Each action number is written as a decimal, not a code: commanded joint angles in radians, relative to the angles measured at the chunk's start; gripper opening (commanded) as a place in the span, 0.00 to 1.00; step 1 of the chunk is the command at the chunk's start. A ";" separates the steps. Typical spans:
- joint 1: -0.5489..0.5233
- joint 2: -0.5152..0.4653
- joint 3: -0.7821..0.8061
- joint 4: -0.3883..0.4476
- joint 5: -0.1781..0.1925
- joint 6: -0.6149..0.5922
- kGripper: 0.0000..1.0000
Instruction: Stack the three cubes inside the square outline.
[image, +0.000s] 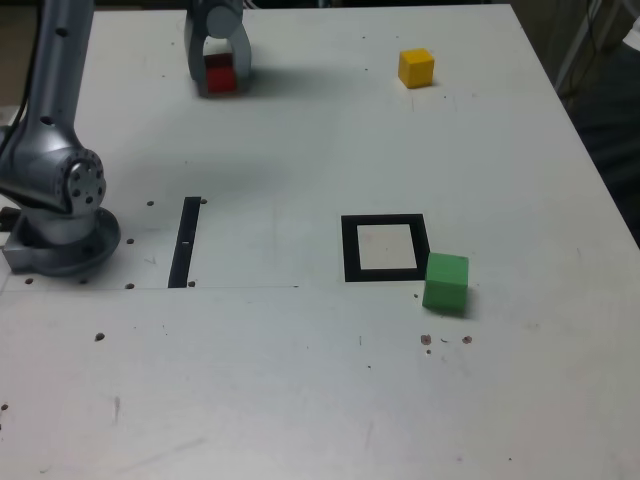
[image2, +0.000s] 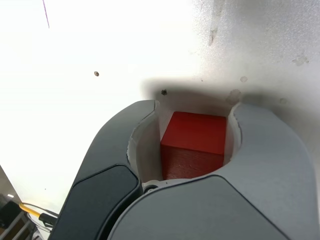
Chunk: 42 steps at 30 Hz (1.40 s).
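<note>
At the far side of the white table, toward the exterior view's left, my gripper (image: 221, 78) is shut on the red cube (image: 221, 78). The wrist view shows that red cube (image2: 194, 144) pressed between both grey jaws of my gripper (image2: 194, 125). A yellow cube (image: 416, 67) sits alone at the far right of the exterior view. The green cube (image: 446, 283) rests on the table, touching the near right corner of the square outline (image: 349, 248), a black frame with a white centre and nothing inside it.
The arm's grey base (image: 62, 215) stands at the exterior view's left edge. A narrow black strip (image: 186, 242) lies on the table between the base and the outline. Small screw holes dot the table top (image: 300, 380).
</note>
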 joint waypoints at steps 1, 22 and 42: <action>-0.001 0.001 -0.002 0.005 -0.003 -0.002 0.38; -0.288 -0.264 0.161 0.019 -0.012 -0.175 0.38; -0.759 -0.408 0.246 0.087 -0.080 -0.526 0.38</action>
